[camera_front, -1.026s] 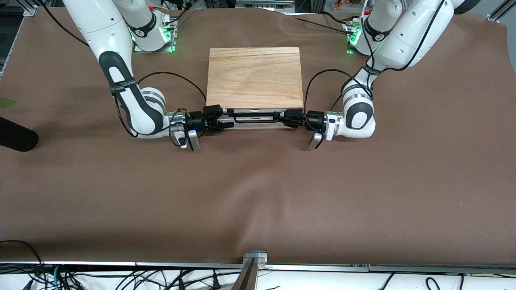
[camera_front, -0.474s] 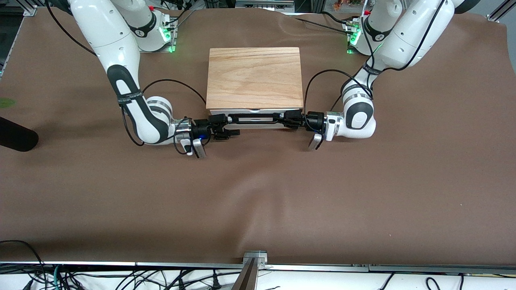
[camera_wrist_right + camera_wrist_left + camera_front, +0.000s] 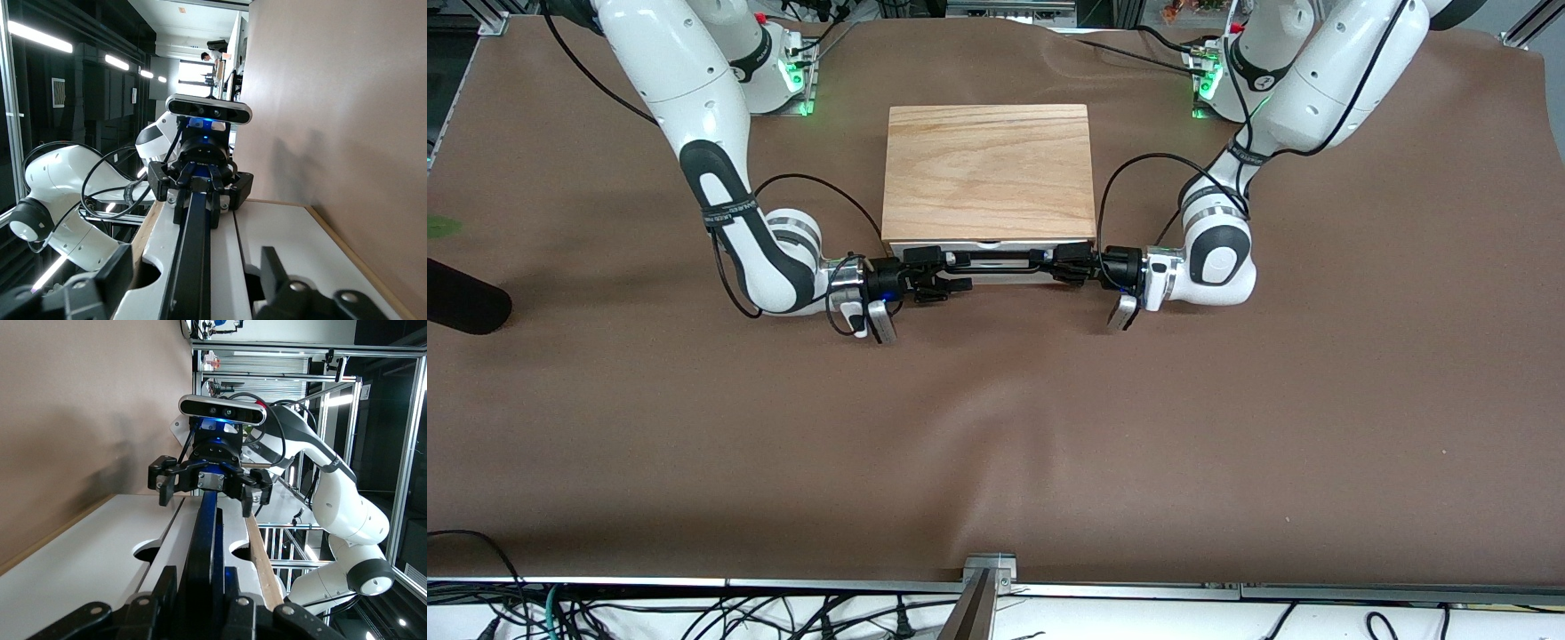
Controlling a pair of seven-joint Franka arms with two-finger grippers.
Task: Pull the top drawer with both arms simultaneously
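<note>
Handle (image 3: 996, 259) spans arm to arm; left fingers (image 3: 1060, 263) clamp it, right fingers (image 3: 935, 274) wide.

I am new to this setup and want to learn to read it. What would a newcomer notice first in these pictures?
Two white arms meet from both ends at one wide black handle on the top drawer of a wooden cabinet in the middle of the brown table. The left gripper is clamped on its end of the handle. The right gripper straddles the other end with its fingers spread, not yet gripping.

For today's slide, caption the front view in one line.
Left claw grips the drawer handle; right claw, open, flanks its other end.
</note>
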